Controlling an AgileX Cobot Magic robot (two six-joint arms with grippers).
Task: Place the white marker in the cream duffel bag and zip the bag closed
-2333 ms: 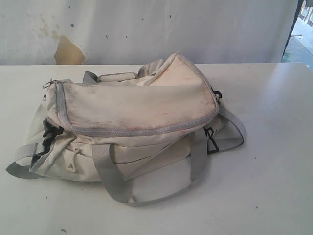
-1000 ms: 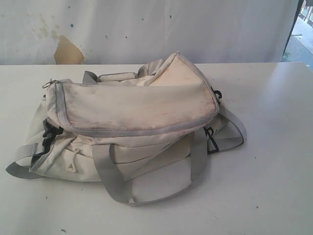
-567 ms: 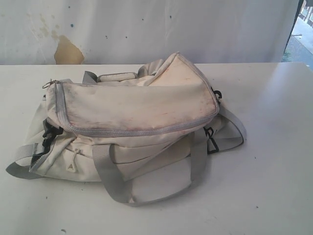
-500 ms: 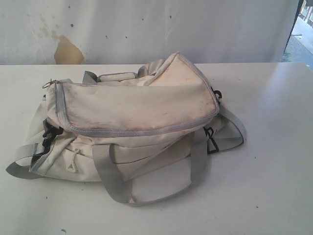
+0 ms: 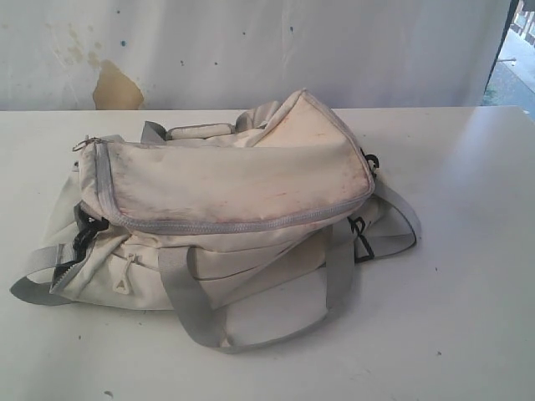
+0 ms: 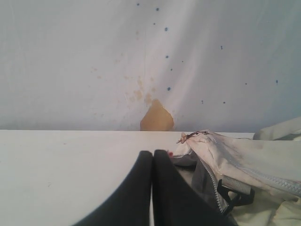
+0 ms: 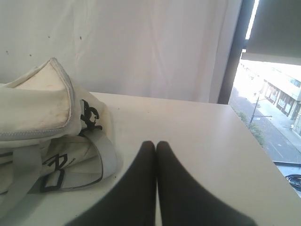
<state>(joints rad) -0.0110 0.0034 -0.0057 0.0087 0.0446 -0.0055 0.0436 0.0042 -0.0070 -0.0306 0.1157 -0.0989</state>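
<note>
The cream duffel bag lies on the white table, its stained top flap down and edged with grey zipper trim. A metal zipper pull sticks out at the bag's left end. No white marker shows in any view. Neither gripper appears in the exterior view. In the left wrist view my left gripper is shut and empty, just beside the bag's left end, where zipper teeth gape slightly. In the right wrist view my right gripper is shut and empty over the table, to the side of the bag's other end.
Grey webbing straps loop out onto the table in front of the bag, and another strap trails off its left end. Black buckles hang at the right end. A stained white wall backs the table.
The left front edge of the bag's top flap has sagged a little lower over the black buckle. Both my grippers have moved lower and sideways; nothing else has moved.
</note>
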